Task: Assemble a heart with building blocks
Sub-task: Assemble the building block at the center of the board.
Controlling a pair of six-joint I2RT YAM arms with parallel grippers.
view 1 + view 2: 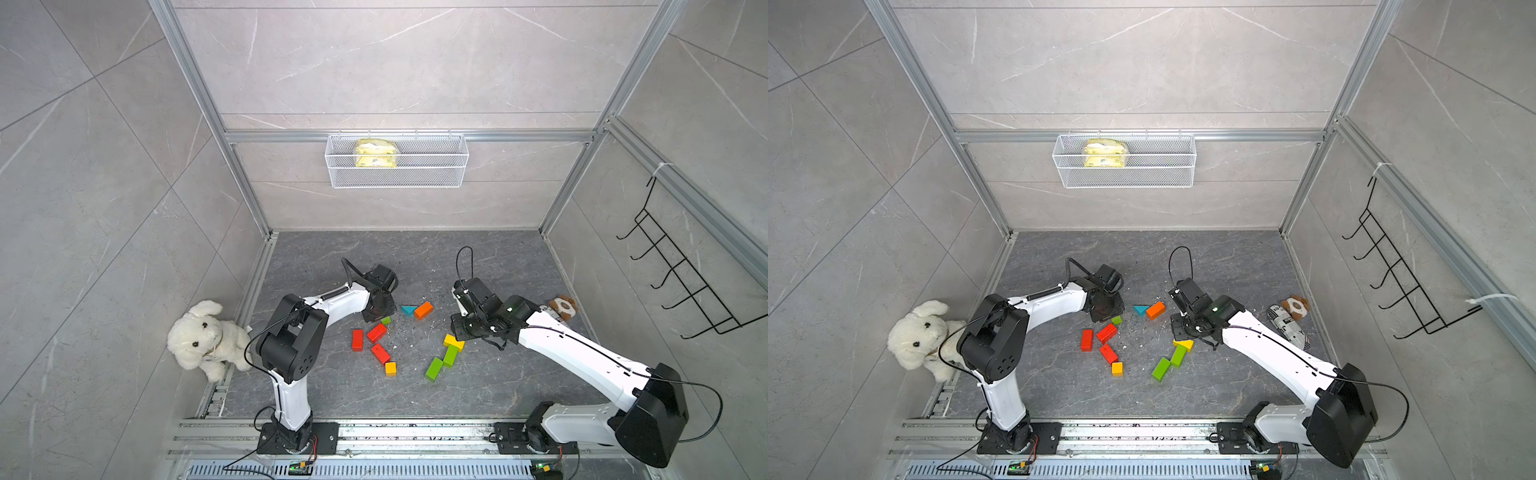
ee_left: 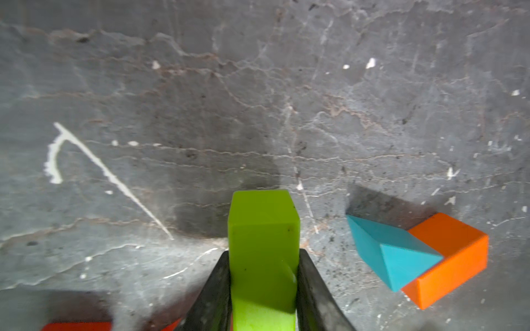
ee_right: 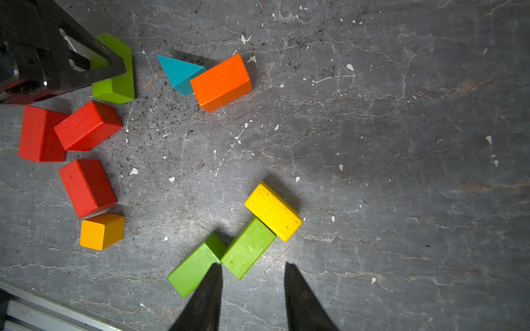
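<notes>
White arms [image 1: 582, 353], black joints [image 1: 291, 345], looping black cables [image 1: 348, 268].

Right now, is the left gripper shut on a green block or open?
Shut: left gripper fingers clamp the green block on both sides.

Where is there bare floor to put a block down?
Bare: the middle, between the red blocks and the green pair; the floor behind the teal triangle; the strip before the front rail. Crowded: around the red blocks, where the left gripper holds a green block.

Teal triangle [image 1: 408, 309] touches orange block [image 1: 423, 310]; left gripper [image 1: 380, 316] over green block [image 1: 386, 320]; right gripper [image 1: 457, 331] beside yellow block [image 1: 454, 342].
</notes>
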